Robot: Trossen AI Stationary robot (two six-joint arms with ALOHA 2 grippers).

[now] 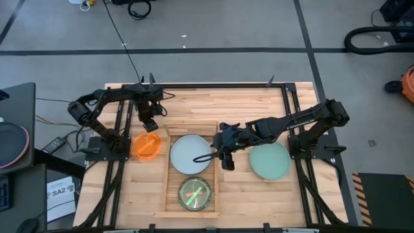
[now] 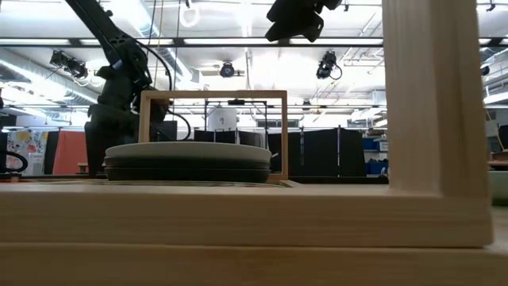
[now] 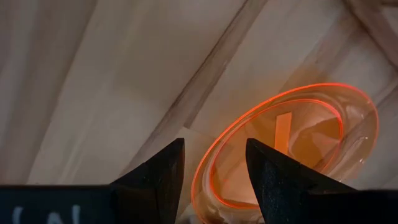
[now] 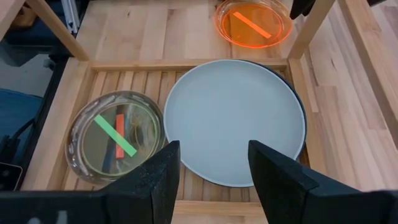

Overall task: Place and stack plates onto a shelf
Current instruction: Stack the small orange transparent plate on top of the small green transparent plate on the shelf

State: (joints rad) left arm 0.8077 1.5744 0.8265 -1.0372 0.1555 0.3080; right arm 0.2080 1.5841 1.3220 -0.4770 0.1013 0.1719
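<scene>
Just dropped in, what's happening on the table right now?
The left gripper is open above the orange plate, which lies on the tabletop beside the shelf. The right gripper hovers open over the shelf's edge by the pale plate, which tops a stack of large plates. A small stack with the green plate on top also sits in the shelf. The mint plate waits on the table under the right arm.

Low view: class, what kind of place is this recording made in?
Probably a robotics lab or workshop: strip lights and cameras hang from the ceiling, dark partitions stand behind, and cables lie on the grey floor.
</scene>
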